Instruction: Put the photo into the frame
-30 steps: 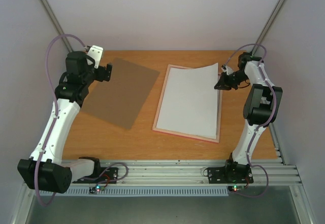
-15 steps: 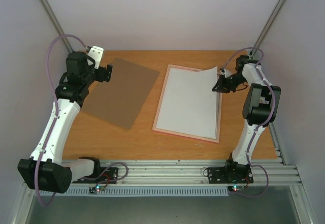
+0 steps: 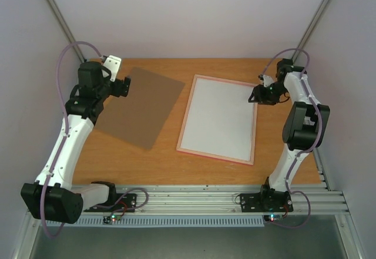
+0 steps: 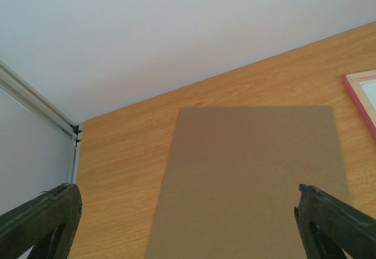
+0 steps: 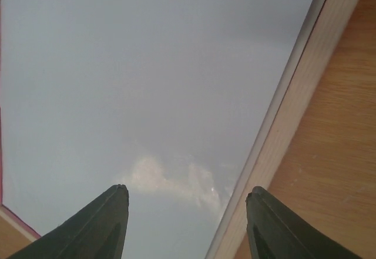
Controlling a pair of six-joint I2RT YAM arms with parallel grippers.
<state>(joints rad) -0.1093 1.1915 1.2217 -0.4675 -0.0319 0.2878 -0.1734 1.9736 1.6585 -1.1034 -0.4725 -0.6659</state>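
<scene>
The photo point(image 3: 218, 117) lies flat, white back up, inside the pink frame point(image 3: 214, 155) on the right half of the table. My right gripper point(image 3: 254, 96) hovers over the photo's far right corner, jaws apart with nothing between them. In the right wrist view the dark fingers point(image 5: 108, 226) straddle the white photo point(image 5: 147, 83) and the frame's rim point(image 5: 311, 109). My left gripper point(image 3: 125, 86) stands wide open at the far left, above the brown backing board point(image 3: 141, 106). The left wrist view shows that board point(image 4: 252, 171) and one corner of the frame point(image 4: 363, 91).
The brown backing board lies at an angle left of the frame, apart from it. Bare wooden table point(image 3: 158, 159) runs along the front. Grey walls close the back and sides, and a metal rail point(image 3: 194, 200) carries both arm bases.
The right gripper opened and let go of the photo's raised far right corner. That corner dropped, so the photo now lies flat in the frame. The left arm has barely moved.
</scene>
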